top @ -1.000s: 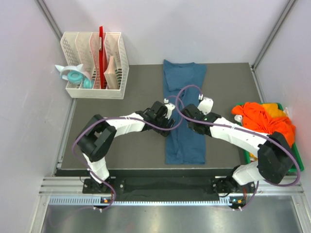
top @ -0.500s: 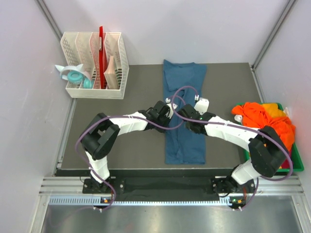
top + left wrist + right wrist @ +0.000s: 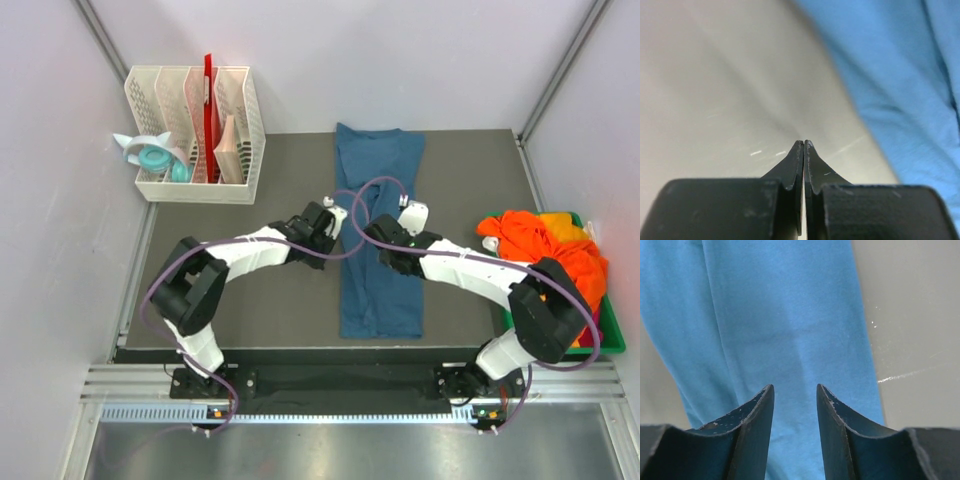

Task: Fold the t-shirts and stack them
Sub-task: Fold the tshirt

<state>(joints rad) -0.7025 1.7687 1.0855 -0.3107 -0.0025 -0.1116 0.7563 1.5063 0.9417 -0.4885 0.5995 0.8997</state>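
Teal t-shirt (image 3: 380, 300), shown at the stage before the crosswise fold. Your left claw (image 3: 803, 146) is pressed fully closed with nothing between its fingers. Its tips sit over bare counter (image 3: 280, 310), just beside the shirt's left edge and not on the cloth. Your right claw (image 3: 795, 392) stands partly open and empty, low over the shirt near its right edge, with cloth showing through the gap.

Around both claws the shirt lies flat as a long narrow strip down the middle of the counter. Its far end reaches the back edge and its near end stops short of the arm bases. The sides appear to be turned in already. Well apart to the right, a heap of orange t-shirts (image 3: 540, 240) with a bit of yellow rests in a green bin (image 3: 612, 340), not yet folded.

Judged step: letting go of the strip after the lengthwise fold. For the next move, draw the left claw back left, away from the cloth. Pinch one edge with each claw at matching positions along the strip, then carry one end over the other. A one-sided pinch would likely skew the fold.
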